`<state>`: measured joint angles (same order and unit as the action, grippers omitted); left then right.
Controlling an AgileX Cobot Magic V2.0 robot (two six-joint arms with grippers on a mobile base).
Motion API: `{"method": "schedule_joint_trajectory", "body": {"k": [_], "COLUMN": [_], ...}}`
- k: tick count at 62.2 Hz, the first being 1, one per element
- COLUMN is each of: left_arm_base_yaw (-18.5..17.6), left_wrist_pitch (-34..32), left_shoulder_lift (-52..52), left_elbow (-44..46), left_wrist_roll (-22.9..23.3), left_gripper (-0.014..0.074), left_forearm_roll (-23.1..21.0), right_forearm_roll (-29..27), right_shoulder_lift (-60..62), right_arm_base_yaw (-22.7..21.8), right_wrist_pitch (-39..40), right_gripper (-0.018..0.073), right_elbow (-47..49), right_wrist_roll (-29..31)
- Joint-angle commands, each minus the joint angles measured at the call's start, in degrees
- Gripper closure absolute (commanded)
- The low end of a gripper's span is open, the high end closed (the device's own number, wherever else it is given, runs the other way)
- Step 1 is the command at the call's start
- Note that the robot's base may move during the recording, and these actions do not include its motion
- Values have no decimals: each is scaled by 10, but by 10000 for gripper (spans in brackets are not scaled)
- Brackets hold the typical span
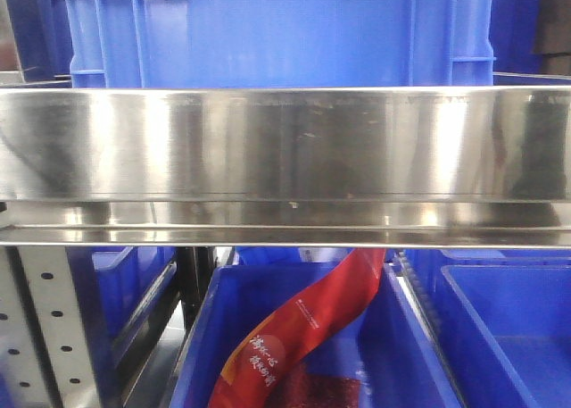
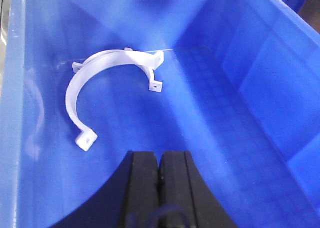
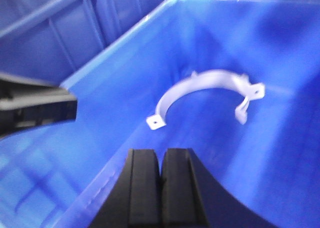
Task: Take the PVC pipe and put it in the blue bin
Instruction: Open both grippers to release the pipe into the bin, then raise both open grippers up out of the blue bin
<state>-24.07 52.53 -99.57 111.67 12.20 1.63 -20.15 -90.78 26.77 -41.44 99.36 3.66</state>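
White plastic half-ring pipe clamp [image 2: 102, 91] lies loose on the floor of the blue plastic bin [image 2: 260, 73]. Looks light, stiff, slick; you'd pinch its thin arc. Left gripper [image 2: 159, 170] and right gripper [image 3: 161, 175]: fingers pressed together, empty. Red packet [image 1: 308, 323] carries writing, unreadable.

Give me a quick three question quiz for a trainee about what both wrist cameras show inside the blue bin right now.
1. True or false: the left claw is shut.
2. What lies on the floor of the blue bin? A: white curved pipe clamps; B: a steel wrench; C: a green bottle.
3. Fill in: the right claw holds ____.

Key: 1 true; 2 A; 3 nothing, as it is shut and the white curved pipe clamps lie apart from it.
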Motion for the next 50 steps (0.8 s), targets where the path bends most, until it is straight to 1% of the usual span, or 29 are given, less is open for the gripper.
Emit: {"method": "schedule_joint_trajectory", "body": {"k": [1, 14, 18, 24, 32, 37, 44, 50], "left_arm_base_yaw": [3, 3, 3, 3, 0, -7, -23, -24], "left_wrist_pitch": [-4, 19, 22, 36, 42, 24, -32, -70], "left_shoulder_lift": [6, 17, 28, 52, 94, 123, 173, 213], "left_elbow": [6, 6, 6, 6, 2, -10, -52, -105], "left_wrist_roll": [1, 1, 1, 1, 1, 1, 1, 1], "left_gripper": [707, 707, 707, 707, 707, 707, 707, 707], "left_forearm_roll": [0, -5, 9, 46, 44, 40, 38, 38], "right_forearm_roll": [6, 12, 17, 18, 18, 20, 30, 55], "right_shoulder_lift": [1, 12, 21, 38, 70, 93, 122, 150], "right_arm_base_yaw": [-3, -11, -23, -46, -62, -62, -62, -62], "right_wrist_pitch": [13, -3, -6, -18, -31, -31, -27, 9], "right_gripper": [728, 728, 728, 728, 728, 728, 728, 728], "right_elbow": [6, 6, 6, 6, 4, 4, 0, -40], "right_wrist_roll": [5, 5, 5, 5, 5, 5, 23, 23]}}
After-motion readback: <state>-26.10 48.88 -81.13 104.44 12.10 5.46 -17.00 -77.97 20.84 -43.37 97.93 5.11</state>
